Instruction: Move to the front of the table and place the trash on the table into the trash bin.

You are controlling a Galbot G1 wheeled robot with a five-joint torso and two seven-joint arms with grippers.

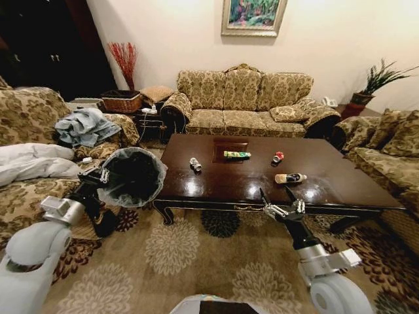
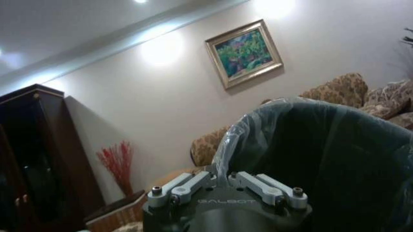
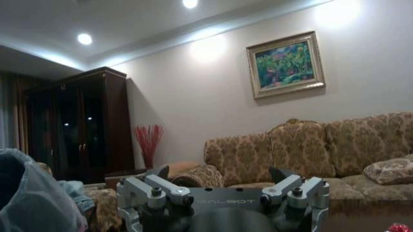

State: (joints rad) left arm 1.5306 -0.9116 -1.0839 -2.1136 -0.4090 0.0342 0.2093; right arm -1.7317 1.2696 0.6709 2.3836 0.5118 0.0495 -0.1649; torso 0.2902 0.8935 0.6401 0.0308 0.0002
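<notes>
- The table (image 1: pixel 262 180) is a glossy dark brown slab filling the middle of the head view, on a patterned carpet (image 1: pixel 196 261), with a floral sofa (image 1: pixel 245 101) beyond it at 12 o'clock and a framed painting (image 1: pixel 252 16) on the wall above.
- An armchair (image 1: pixel 386 144) stands at 3 o'clock of the table; a woven basket (image 1: pixel 122 101) and red twigs (image 1: pixel 124 62) sit toward 10 o'clock.
- The trash lies spread on the tabletop: a crushed silver can (image 1: pixel 195 165) toward 9 o'clock of the centre inlay, a green-yellow wrapper tube (image 1: pixel 236 154) on the inlay, a crushed red can (image 1: pixel 278 157) toward 3 o'clock, and a tan bottle (image 1: pixel 289 178) lying on its side nearer the front edge.
- The trash bin (image 1: pixel 134 175), black with a crinkly grey liner, sits just off the table's 9 o'clock end, mouth tilted toward the camera.
- The left gripper (image 1: pixel 98 175) is clamped on the bin's left rim; the left wrist view shows the liner pinched at the gripper (image 2: pixel 226 186).
- The right gripper (image 1: pixel 278 195) hovers at the table's front edge, at 6 o'clock of the bottle, jaws spread wide and empty, touching nothing.
</notes>
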